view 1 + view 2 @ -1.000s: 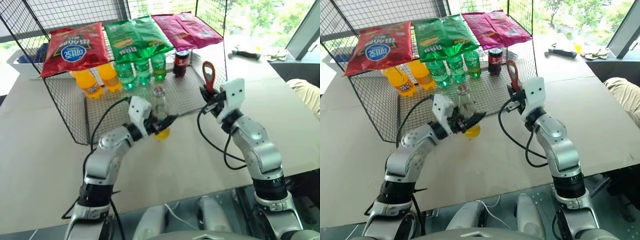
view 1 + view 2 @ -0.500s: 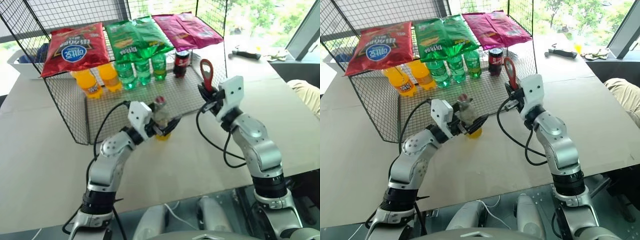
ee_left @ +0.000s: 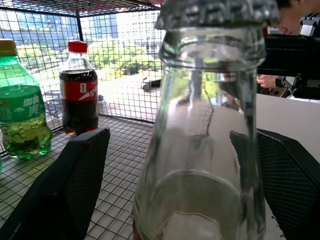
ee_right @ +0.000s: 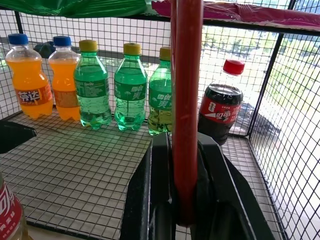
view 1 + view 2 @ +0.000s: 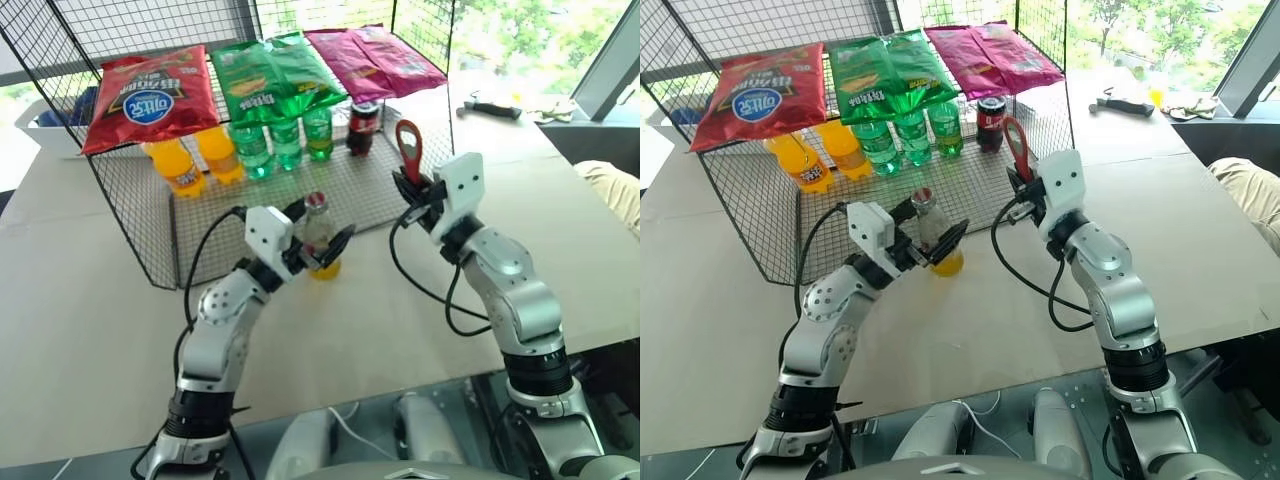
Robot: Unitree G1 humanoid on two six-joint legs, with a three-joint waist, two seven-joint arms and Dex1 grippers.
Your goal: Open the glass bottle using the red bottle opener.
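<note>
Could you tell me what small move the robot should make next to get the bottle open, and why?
Probably close the left claw on the glass bottle first. Its fingers stand open on either side of the glass, so nothing steadies the bottle, which stands at the front edge of the wire rack. The cap is still on, and the right claw holds the red bottle opener upright, off to the bottle's right.

The glass bottle (image 5: 318,222) stands at the wire rack's (image 5: 140,225) front edge, with the left gripper's (image 5: 322,232) spread fingers on either side, apart from the glass. Above its cap is free air. The red bottle opener (image 5: 409,150), clamped upright in the right gripper (image 5: 413,190), stands just beside. Soda bottles (image 5: 270,145) line the rack's back; the worktop's (image 5: 400,320) near edge is open.
</note>
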